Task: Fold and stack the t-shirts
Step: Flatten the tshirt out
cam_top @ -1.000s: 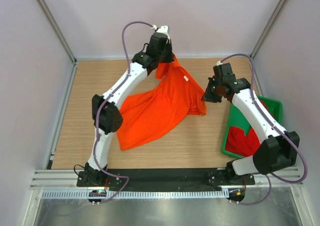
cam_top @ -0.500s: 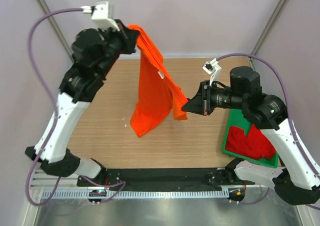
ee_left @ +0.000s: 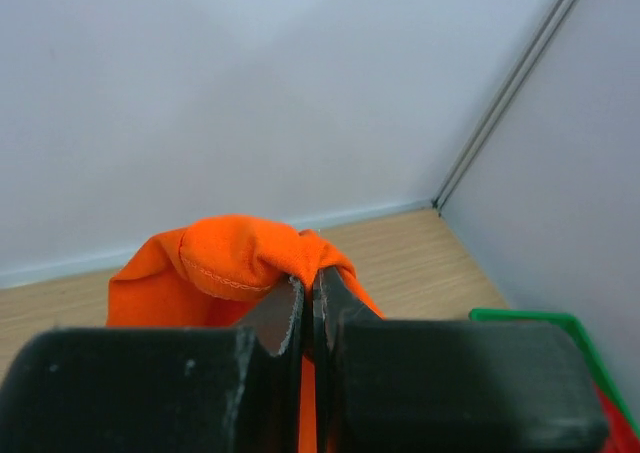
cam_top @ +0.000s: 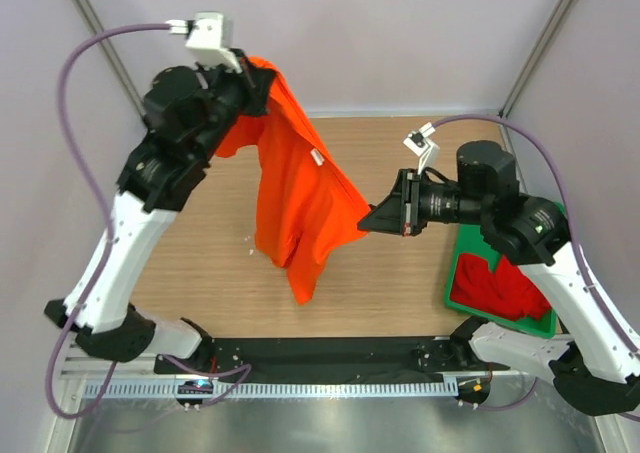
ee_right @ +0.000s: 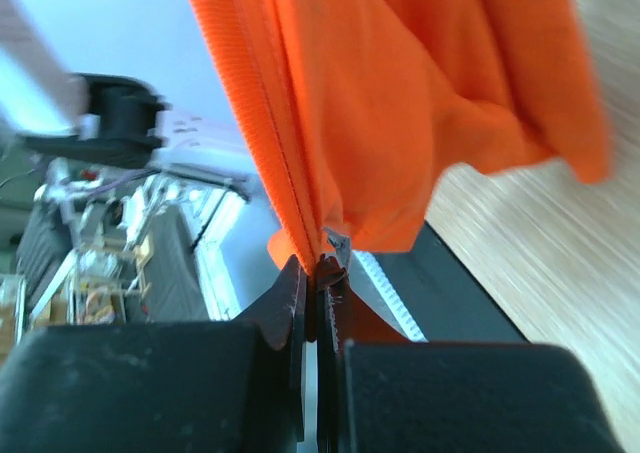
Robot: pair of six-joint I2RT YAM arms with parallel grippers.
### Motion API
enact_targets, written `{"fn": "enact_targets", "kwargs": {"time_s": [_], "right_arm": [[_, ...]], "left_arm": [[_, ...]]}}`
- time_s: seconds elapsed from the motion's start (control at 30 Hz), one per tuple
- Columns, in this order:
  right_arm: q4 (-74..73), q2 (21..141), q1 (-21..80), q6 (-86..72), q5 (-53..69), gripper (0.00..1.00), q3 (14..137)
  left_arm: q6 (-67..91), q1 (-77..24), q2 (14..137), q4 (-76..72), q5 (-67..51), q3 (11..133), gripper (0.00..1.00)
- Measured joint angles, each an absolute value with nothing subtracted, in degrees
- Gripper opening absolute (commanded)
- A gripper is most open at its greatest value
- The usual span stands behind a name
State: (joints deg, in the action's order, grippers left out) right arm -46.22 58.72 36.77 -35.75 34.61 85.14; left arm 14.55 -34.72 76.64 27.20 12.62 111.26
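Orange t-shirt [cam_top: 300, 203]: hanging unfolded between jaws.
Left gripper [ee_left: 308, 291], right gripper [ee_right: 318, 273]: clamped on it.
Red t-shirt [cam_top: 495, 288]: crumpled in tray [cam_top: 451, 278].

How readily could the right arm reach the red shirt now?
Probably not yet: the right gripper is shut on the raised orange shirt. The red shirt lies uncovered in the green tray near that arm's base.

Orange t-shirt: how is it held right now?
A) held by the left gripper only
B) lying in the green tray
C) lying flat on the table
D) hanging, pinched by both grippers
D: the left gripper and the right gripper are each shut on the orange t-shirt, which hangs between them.
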Motion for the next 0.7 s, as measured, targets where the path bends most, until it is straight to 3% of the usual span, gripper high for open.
{"fn": "enact_targets", "kwargs": {"time_s": [0.27,0.4,0.57,0.7], "right_arm": [[-57.84,59.59,35.94,-38.44,13.87,0.01,76.25],[-60.34,58.85,30.87,-39.83,5.72,0.01,67.88],[-60.14,56.90,19.53,-39.86,0.03,0.01,58.37],[-61.49,56.90,16.64,-39.07,-3.07,0.01,58.17]], "left_arm": [[15.51,-34.59,98.45,26.41,3.68,112.99,0.00],[17.93,-34.76,110.67,26.61,-2.59,116.09,0.00],[22.22,-35.86,127.20,28.99,-11.16,129.08,0.00],[24.82,-37.04,133.14,29.19,-13.15,136.33,0.00]]}}
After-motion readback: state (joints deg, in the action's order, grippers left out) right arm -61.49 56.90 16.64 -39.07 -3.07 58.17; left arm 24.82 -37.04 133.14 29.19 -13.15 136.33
